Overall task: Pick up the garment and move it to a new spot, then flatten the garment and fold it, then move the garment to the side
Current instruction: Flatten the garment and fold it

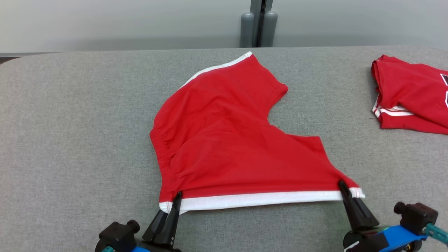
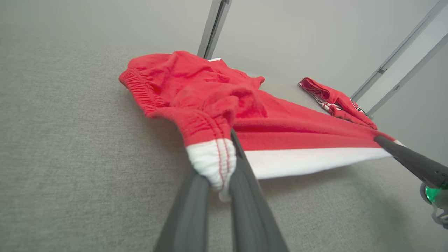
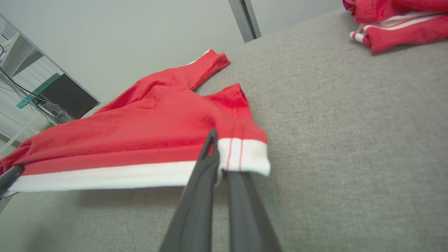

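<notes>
Nearest to me are my own two claws, low at the front edge of the head view, each with dark fingers pointing away from me. My left gripper (image 1: 177, 198) is pinched closed on the near left corner of the garment (image 1: 227, 140), a pair of red shorts. In the left wrist view the white corner cloth bunches and hangs between the two fingers. My right gripper (image 1: 341, 186) is likewise clamped on the near right corner, with one finger over the cloth and one under it in the right wrist view. Between the two grips the white band (image 1: 259, 199) along the near edge runs straight and taut. It hangs just off the grey padded table (image 1: 70, 122), with a shadow under it in both wrist views. Beyond that edge the shorts lie spread on the middle of the table, reaching away from me. The gathered elastic waistband (image 1: 159, 147) sits on my left and the two legs open toward my right and the far side. A second thin white stripe (image 1: 217, 67) edges the far leg. Some soft folds rise near the waistband. Well apart, at the far right of the table, lies another red garment (image 1: 409, 94), folded, with white stripes at its edge. A grey post (image 1: 259, 24) stands behind the table against the pale wall.
</notes>
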Robot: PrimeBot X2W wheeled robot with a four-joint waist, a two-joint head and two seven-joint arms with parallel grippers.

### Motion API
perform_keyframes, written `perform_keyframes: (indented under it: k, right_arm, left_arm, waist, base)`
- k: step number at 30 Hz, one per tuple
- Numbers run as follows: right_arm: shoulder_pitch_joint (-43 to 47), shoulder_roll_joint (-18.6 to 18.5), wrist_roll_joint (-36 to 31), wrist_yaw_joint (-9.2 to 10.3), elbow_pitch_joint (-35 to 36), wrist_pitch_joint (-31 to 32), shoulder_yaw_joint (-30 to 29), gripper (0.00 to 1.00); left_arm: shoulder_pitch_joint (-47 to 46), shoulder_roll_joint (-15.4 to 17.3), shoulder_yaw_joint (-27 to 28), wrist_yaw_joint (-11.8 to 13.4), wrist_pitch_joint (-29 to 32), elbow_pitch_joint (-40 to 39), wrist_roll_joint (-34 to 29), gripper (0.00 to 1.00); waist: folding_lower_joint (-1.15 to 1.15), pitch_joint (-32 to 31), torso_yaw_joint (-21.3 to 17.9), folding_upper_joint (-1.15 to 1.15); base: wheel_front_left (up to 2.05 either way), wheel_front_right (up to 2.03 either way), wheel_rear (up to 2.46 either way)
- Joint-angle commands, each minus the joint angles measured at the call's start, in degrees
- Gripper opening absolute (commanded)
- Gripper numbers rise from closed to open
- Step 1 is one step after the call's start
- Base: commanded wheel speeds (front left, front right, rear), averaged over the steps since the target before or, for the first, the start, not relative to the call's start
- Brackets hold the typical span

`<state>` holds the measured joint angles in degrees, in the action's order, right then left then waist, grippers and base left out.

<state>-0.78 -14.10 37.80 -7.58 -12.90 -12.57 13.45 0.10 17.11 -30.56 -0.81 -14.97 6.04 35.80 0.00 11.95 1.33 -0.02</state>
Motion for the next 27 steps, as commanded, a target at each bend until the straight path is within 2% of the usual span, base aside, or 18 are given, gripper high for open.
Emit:
perform_keyframes:
  k: [1, 7, 12, 18, 27]
  right_arm:
    - [0.4, 0.0, -0.8, 0.15, 1.0, 0.3, -1.8, 0.0]
    - [-4.9, 1.3, -3.4, 0.13, 3.4, 2.2, -3.6, 0.0]
    - [-14.1, 0.9, -4.4, 0.11, 0.4, 3.1, -3.2, 0.0]
    - [-26.8, 0.2, -5.4, 0.1, -7.6, 4.6, -0.6, 0.0]
    - [-46.3, 1.5, -6.8, 0.08, -23.6, 6.4, 3.7, 0.0]
  left_arm:
    - [-0.1, 0.5, 0.5, 0.4, -0.3, 0.0, -0.2, 0.0]
    - [-3.7, -0.4, 0.0, -0.5, -0.2, 0.8, -0.7, 0.0]
    - [-8.0, -1.0, -0.4, -1.7, 0.3, 2.6, -1.1, 0.0]
    - [-14.8, -2.1, -0.6, -3.2, 0.5, 5.8, -1.9, 0.0]
    - [-24.5, -4.0, -0.6, -5.1, 0.2, 10.5, -2.0, 0.0]
  waist:
    - [0.0, -0.1, 0.0, 0.02]
    - [0.0, 0.4, 0.2, 0.02]
    - [0.0, 2.5, 1.1, 0.02]
    - [0.0, 5.8, 3.6, 0.02]
    - [0.0, 11.1, 7.1, 0.02]
  base:
    - [0.0, 0.0, 0.0]
    - [0.0, 0.0, 0.0]
    - [0.0, 0.0, 0.0]
    - [0.0, 0.0, 0.0]
    - [0.0, 0.0, 0.0]
